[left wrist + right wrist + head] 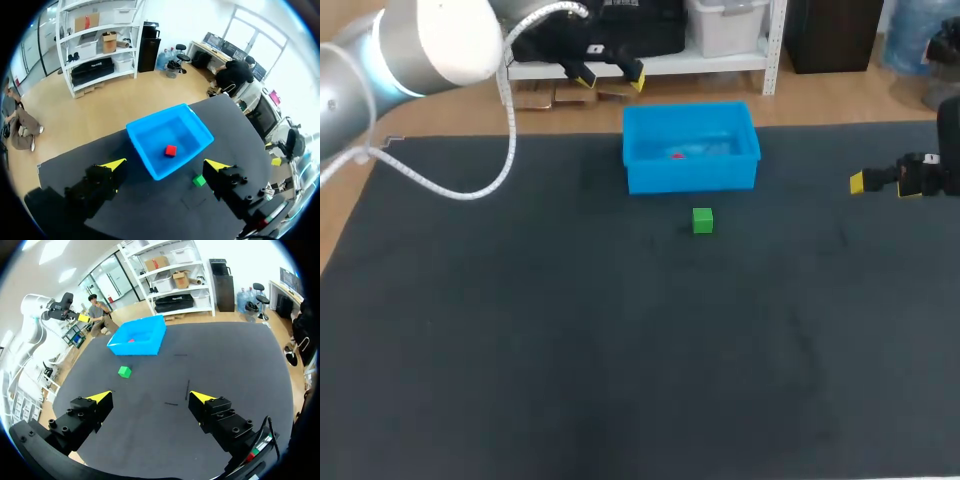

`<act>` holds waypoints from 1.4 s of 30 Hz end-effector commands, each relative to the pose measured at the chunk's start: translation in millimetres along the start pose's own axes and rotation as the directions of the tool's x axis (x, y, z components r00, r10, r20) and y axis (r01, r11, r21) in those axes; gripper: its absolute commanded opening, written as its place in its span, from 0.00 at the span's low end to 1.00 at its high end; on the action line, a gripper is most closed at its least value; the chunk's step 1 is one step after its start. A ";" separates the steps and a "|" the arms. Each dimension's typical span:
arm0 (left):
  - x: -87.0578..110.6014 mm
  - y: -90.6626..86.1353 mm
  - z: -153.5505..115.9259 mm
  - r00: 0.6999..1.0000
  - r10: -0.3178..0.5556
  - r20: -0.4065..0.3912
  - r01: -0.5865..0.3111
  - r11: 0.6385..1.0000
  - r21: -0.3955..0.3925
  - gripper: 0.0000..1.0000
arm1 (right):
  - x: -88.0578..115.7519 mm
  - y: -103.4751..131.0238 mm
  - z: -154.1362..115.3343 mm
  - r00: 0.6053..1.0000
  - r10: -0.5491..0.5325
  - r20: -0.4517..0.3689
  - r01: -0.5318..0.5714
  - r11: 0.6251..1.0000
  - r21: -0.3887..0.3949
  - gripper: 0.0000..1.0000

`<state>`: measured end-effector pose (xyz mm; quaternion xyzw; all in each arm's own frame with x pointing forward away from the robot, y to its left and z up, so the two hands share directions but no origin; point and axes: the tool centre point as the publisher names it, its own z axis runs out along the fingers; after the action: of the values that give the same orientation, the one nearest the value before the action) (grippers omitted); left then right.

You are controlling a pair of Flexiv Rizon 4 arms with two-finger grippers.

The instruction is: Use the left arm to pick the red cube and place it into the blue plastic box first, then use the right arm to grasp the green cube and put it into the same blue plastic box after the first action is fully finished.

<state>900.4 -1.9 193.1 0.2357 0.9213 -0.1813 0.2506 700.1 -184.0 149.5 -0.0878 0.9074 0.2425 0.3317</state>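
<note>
While hanging high over the table, to the left of blue plastic box (690,178): left gripper (610,78), fingers wide apart, holding nothing. Inside the box, red cube (170,150). Just in front of the box, green cube (702,220). Well off to the right, right gripper (150,397), fingers likewise spread wide, empty.

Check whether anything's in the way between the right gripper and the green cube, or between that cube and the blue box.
Nothing visible. Only bare table lies between the right gripper, jaws open, and the green cube, and between that cube and the blue box.
</note>
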 end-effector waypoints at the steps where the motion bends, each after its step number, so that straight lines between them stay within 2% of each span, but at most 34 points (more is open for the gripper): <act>1: 12.7 3.9 -10.5 0.998 0.010 0.063 -0.011 1.000 0.016 1.00 | -0.1 -0.2 0.1 1.000 0.000 -0.001 0.000 1.000 0.000 1.00; 21: 47.8 18.7 -35.9 0.995 0.100 0.026 -0.101 0.993 0.057 1.00 | -0.1 -0.2 0.1 1.000 0.000 -0.001 0.000 1.000 0.000 1.00; 29: 59.0 15.0 -46.2 0.990 0.135 0.026 -0.137 0.986 0.098 1.00 | -0.1 -0.2 0.1 1.000 0.000 -0.001 0.000 1.000 0.000 1.00; 42: 88.9 4.7 -54.8 0.981 0.193 0.000 -0.191 0.968 0.164 1.00 | -0.1 -0.2 0.1 1.000 0.000 -0.001 0.000 1.000 0.000 1.00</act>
<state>823.0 52.8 188.2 0.3456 0.8799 -0.2272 0.2337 700.1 -184.0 149.5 -0.0878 0.9074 0.2425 0.3317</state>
